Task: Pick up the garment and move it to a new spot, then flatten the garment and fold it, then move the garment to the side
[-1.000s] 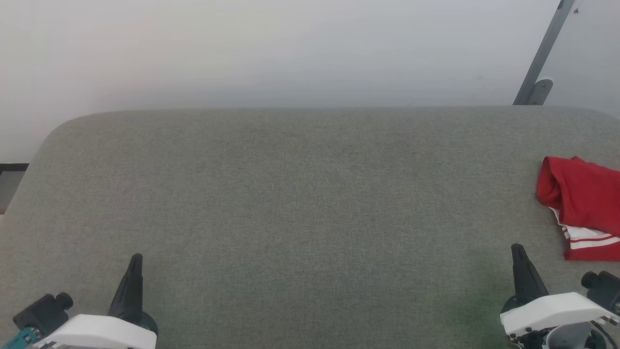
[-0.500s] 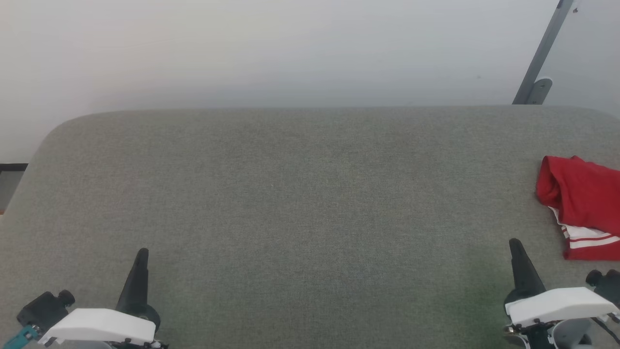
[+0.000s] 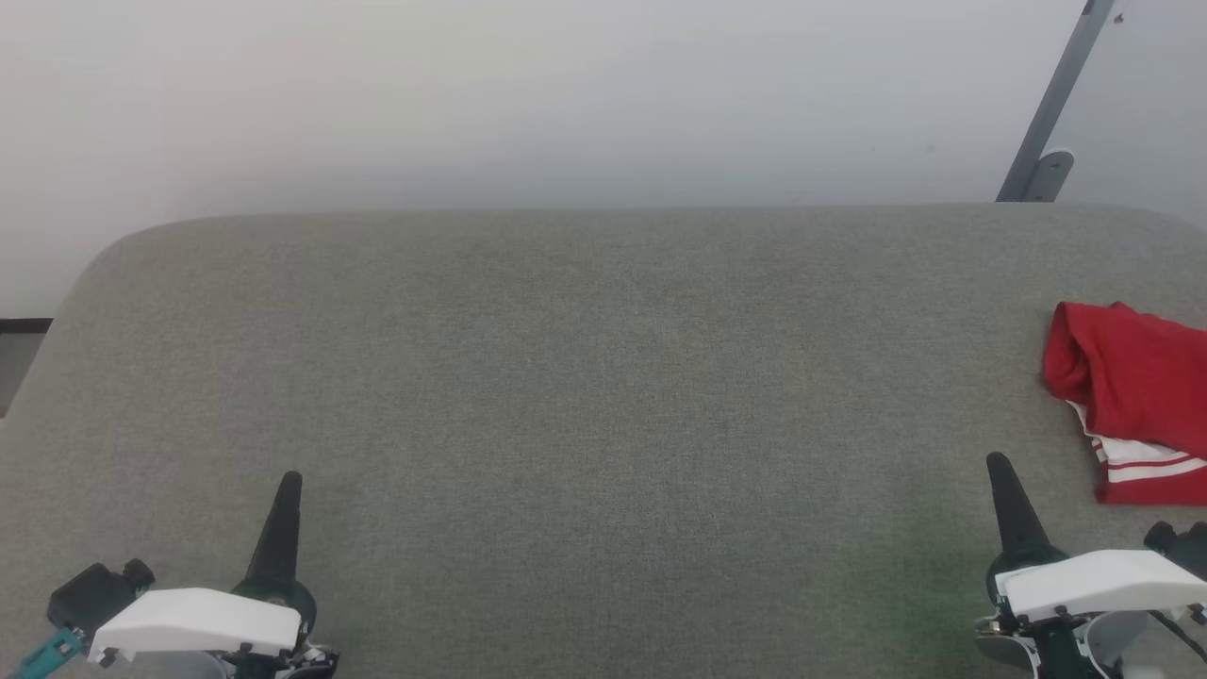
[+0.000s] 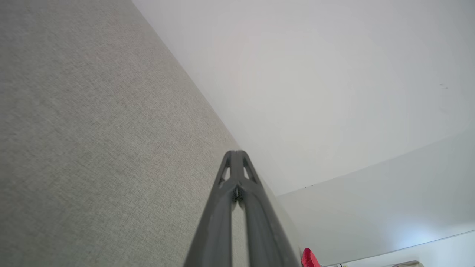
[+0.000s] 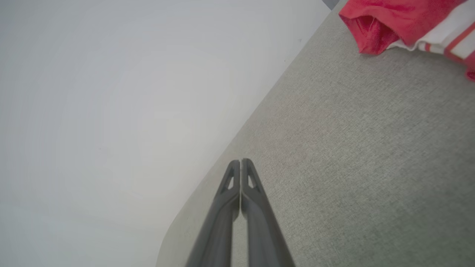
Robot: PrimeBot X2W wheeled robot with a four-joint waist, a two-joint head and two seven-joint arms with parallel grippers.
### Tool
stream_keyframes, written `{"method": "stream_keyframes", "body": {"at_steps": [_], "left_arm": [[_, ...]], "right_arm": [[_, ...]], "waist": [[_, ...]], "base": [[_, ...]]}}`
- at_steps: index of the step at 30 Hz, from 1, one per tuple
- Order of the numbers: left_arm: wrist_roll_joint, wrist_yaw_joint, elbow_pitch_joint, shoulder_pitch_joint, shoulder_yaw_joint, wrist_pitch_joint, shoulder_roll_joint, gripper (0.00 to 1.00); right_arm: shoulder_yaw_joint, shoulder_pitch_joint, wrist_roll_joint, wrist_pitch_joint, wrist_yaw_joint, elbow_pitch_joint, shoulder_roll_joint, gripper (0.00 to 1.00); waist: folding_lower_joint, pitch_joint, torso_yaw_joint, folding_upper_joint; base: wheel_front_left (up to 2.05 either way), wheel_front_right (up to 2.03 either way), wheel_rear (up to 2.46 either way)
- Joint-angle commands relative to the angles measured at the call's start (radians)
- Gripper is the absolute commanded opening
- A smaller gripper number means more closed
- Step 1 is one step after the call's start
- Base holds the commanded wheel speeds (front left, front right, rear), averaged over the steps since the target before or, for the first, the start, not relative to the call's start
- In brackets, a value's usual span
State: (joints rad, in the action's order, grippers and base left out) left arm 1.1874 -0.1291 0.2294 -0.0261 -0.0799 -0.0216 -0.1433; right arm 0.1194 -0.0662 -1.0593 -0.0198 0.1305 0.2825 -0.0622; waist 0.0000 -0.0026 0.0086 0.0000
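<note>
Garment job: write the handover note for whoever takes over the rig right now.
Left pincer: shut, empty, low left over the grey padded surface.
Right pincer: shut, empty, low right, apart from the garment.
Garment: red jersey with white striped trim, lying folded at the surface's right edge, partly cut off in the head view.
Done: not clear; it looks folded.
Left: probably everything: pick up, move, flatten, fold, set aside.
</note>
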Motion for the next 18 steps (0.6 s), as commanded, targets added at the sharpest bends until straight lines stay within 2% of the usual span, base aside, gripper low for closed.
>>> {"method": "stream_keyframes", "body": {"at_steps": [1,18], "left_arm": [[0.020,-0.001,-0.007,-0.027,-0.008,0.008,-0.002,0.00],[0.155,-0.002,0.001,-0.049,-0.018,0.051,0.030,0.00]], "right_arm": [[-0.001,-0.019,-0.025,0.007,0.001,-0.015,0.000,0.00],[-0.003,-0.029,-0.200,0.050,0.001,-0.023,0.005,0.00]], "waist": [[0.0000,0.000,0.000,0.0000],[0.0000,0.002,-0.002,0.0000]], "base": [[0.00,0.00,0.00],[0.00,0.00,0.00]]}}
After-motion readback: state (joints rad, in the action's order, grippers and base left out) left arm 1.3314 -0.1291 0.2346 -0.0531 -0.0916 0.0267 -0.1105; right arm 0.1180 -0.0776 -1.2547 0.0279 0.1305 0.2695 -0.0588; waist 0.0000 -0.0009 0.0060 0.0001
